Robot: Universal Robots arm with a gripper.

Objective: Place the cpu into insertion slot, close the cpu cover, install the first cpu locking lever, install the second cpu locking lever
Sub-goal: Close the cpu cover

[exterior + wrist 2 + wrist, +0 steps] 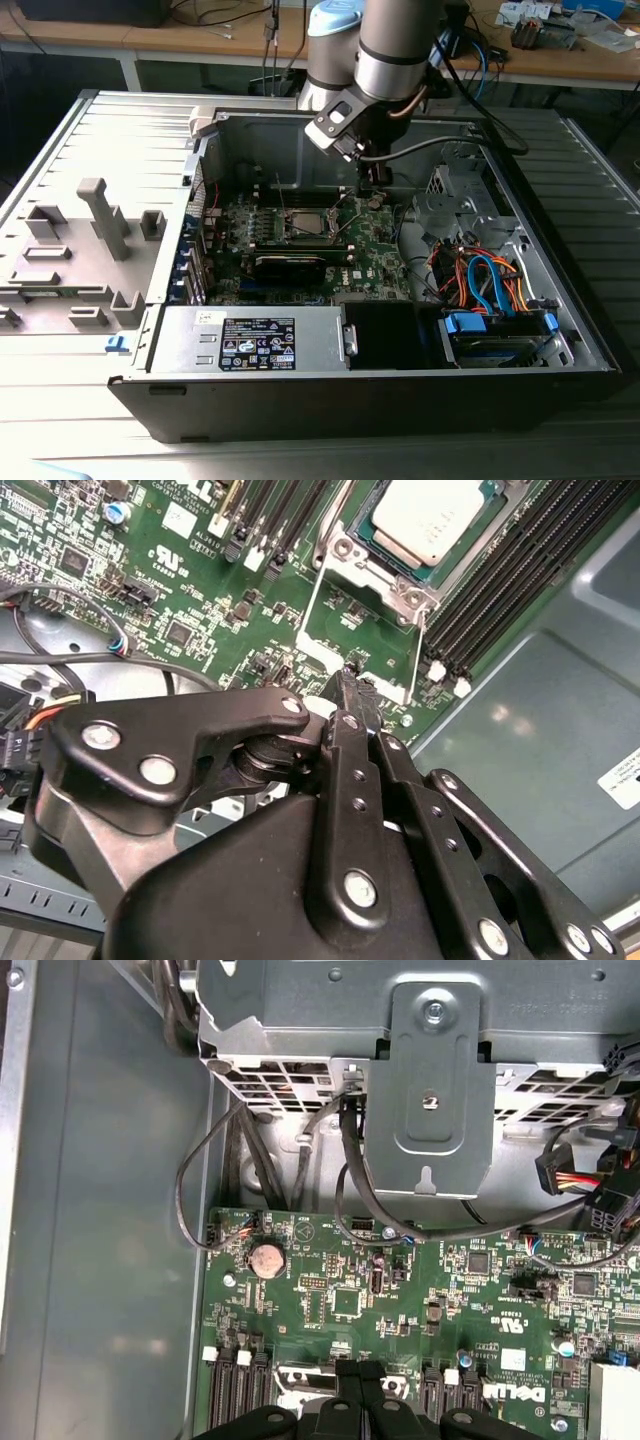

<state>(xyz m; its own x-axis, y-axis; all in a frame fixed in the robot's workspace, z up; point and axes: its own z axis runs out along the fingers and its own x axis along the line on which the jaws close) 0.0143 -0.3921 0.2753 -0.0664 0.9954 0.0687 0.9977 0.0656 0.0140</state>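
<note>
Cpu (432,518) lies flat in the slot (346,548), silvery face up, and your gripper (350,678) hangs just beside it.
Check the second wrist view: the black fingers (345,702) are clenched together with nothing visible between them. Their tips are low over the green board (340,1305), near two thin wire levers (308,605) running out from the slot. In the exterior view your arm (395,40) reaches down into the open computer case (260,135), with the gripper just to the exterior view's right of the cpu.

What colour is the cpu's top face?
Silvery-grey; the cpu shows best in the second wrist view.
</note>
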